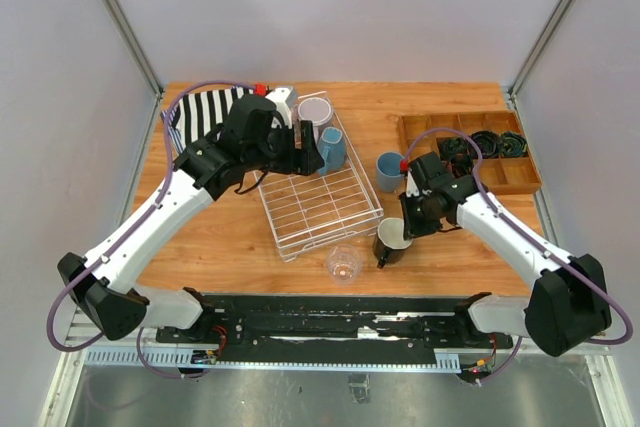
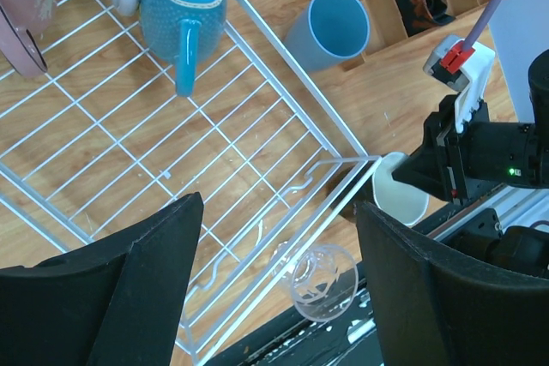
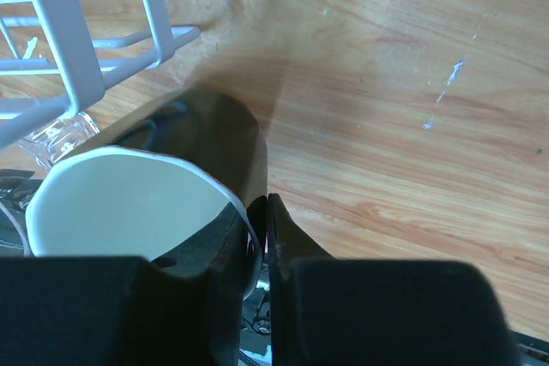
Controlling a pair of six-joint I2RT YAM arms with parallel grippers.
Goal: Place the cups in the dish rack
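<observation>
Your layout:
- Dish rack mid-table, set at an angle.
- In rack, far end: left mug, cup behind it, right mug beside both.
- Tumbler on table right of rack, between rack and compartment tray at far right.
- Glass on table just before rack's near end.
- Mug in right gripper, right of glass, by rack's near right corner.
- Cloth far left.

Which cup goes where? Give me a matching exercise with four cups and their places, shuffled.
Cups: 1 teal mug; 2 light blue tumbler; 3 clear glass; 4 dark mug.
Places: A rim pinched in the right gripper; B inside the dish rack; C on the table between dish rack and wooden tray; D on the table by the rack's near corner.
Pairs: 1-B; 2-C; 3-D; 4-A.
</observation>
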